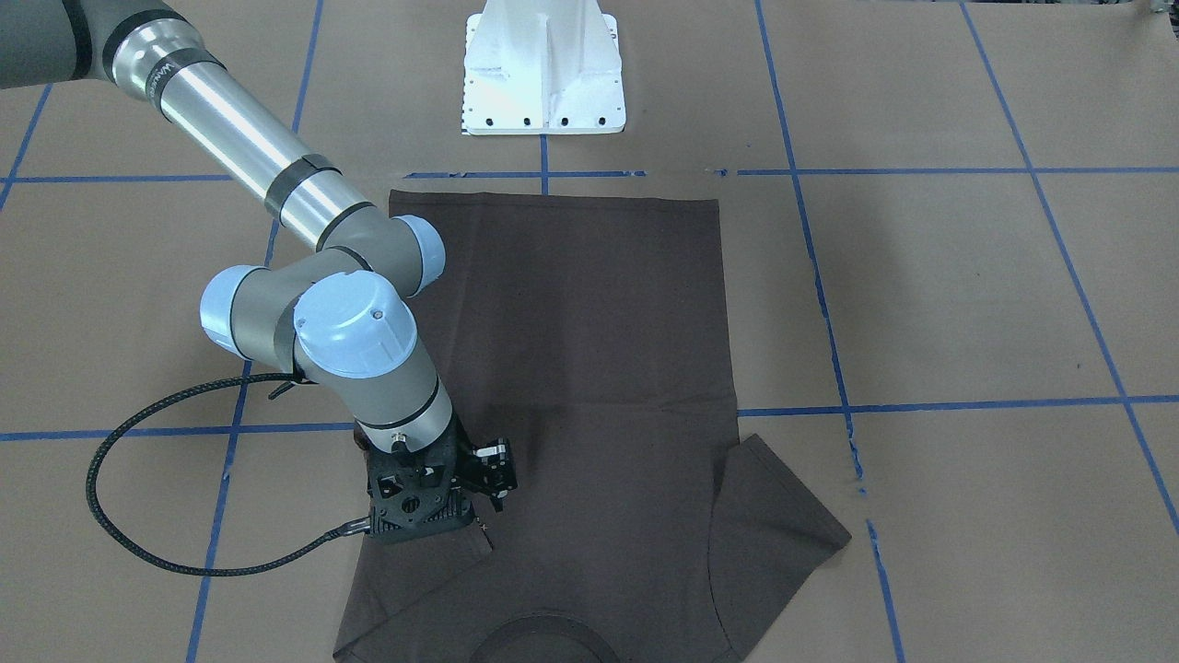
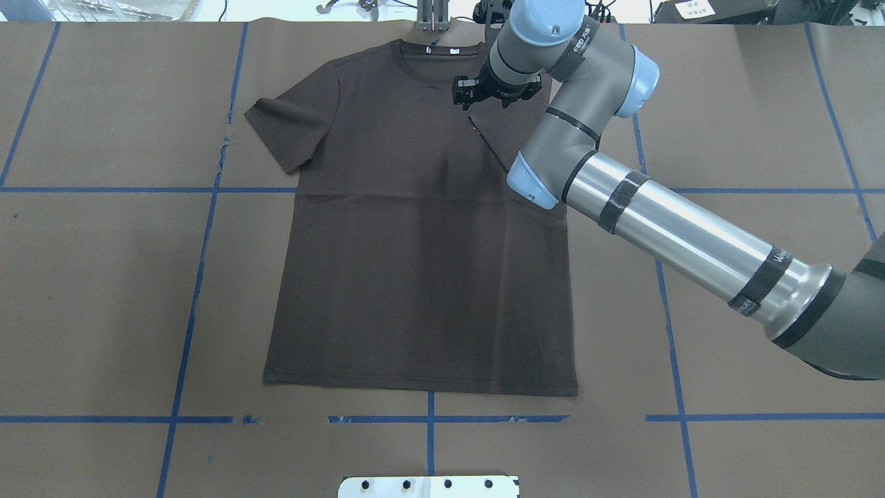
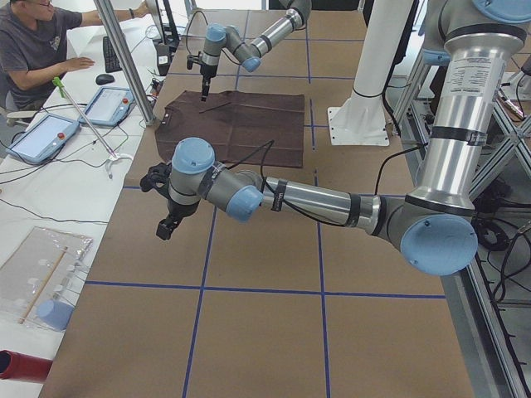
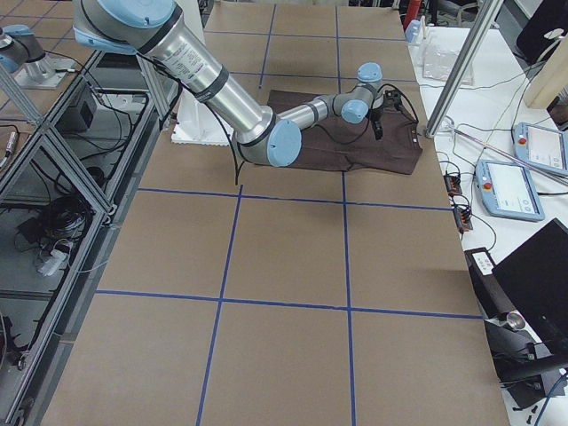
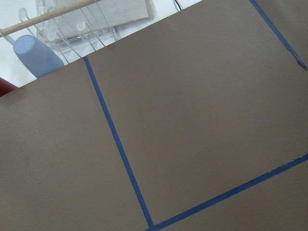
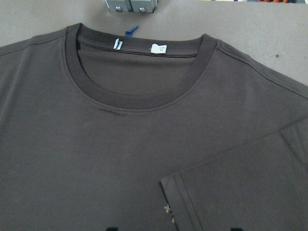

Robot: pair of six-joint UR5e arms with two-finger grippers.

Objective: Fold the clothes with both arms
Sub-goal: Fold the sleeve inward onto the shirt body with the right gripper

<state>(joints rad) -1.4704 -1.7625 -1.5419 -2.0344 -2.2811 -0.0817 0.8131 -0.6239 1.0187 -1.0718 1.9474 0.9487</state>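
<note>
The dark grey-brown T-shirt [image 2: 415, 263] lies flat on the brown table, collar [image 6: 139, 103] at the far edge from the robot. One sleeve [image 6: 250, 187] is folded in over the chest and lies flat, with pale lettering [image 6: 168, 211] at its hem. The other sleeve [image 2: 290, 131] is spread out. My right gripper [image 2: 494, 97] hangs just above the folded sleeve near the collar. Two dark tips stand apart at the bottom edge of the right wrist view, with nothing between them. My left gripper [image 3: 166, 228] hovers over bare table far from the shirt; I cannot tell its state.
The white pedestal base [image 1: 543, 74] stands at the robot's side of the shirt. A metal clamp [image 6: 130, 5] sits just past the collar. A clear rack with a blue cup [image 5: 36, 55] lies off the table's end. An operator [image 3: 33, 50] sits beside control tablets [image 3: 112, 104].
</note>
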